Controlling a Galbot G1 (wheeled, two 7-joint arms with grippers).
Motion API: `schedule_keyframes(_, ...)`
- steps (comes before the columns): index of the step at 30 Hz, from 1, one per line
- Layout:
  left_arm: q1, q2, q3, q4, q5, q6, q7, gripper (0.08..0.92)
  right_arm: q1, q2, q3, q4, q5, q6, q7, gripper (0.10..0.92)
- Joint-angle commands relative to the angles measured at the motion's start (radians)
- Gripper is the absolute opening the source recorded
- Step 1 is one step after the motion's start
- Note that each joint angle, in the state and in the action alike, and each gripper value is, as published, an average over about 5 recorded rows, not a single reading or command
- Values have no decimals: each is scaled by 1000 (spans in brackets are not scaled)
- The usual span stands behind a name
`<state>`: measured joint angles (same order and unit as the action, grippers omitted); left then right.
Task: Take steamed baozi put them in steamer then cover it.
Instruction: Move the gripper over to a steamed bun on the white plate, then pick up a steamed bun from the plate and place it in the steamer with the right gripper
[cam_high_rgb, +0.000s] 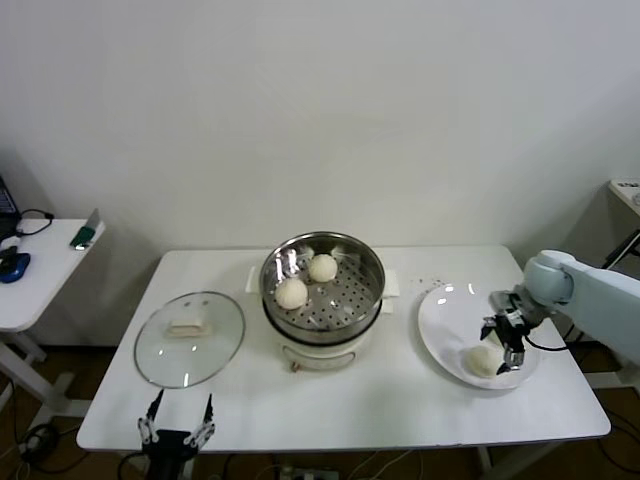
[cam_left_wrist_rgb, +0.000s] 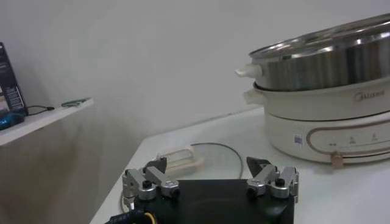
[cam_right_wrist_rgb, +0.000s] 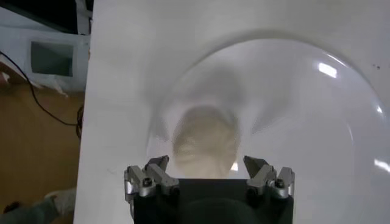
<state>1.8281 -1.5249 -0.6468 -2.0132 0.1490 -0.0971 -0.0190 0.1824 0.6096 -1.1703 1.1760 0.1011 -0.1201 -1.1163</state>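
Right pincer (cam_right_wrist_rgb: 208, 173): spread, poised over a baozi (cam_high_rgb: 482, 361) on the white plate (cam_high_rgb: 445, 310).
Left pincer (cam_high_rgb: 176, 422): spread, idle at the worktop (cam_high_rgb: 400, 400) front edge.
Steamer (cam_high_rgb: 322, 285): holds two buns; cover (cam_high_rgb: 190, 338) lies beside it.
Risk: soft bun squashing or slipping on an off-centre close.

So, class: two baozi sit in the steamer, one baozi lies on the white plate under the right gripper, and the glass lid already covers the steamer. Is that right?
Not quite. The glass lid is not on the steamer; the head view shows it flat on the table to the steamer's left, near the left gripper. The rest holds: two baozi inside, one baozi on the white plate under the open right gripper.
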Motion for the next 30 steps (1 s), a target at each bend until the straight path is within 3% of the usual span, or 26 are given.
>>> schedule_keyframes(1,-1,-1,-1,2,1,0,0,823,-51,48,31,-55,-25,3,-2,823)
schedule_keyframes(10,-4,-3,1,7,1,2,-1,823,-50,71,16,-76,-26,5,-11,819)
schedule_keyframes(23,-3,-3,2,5,2,2,-2,823,-15,81,-2,-91,-25,27,-24,689)
schedule_keyframes(30,0,-1,4,3,4,2,-1,823,190,127,-132,-87,-40,200,-42,684)
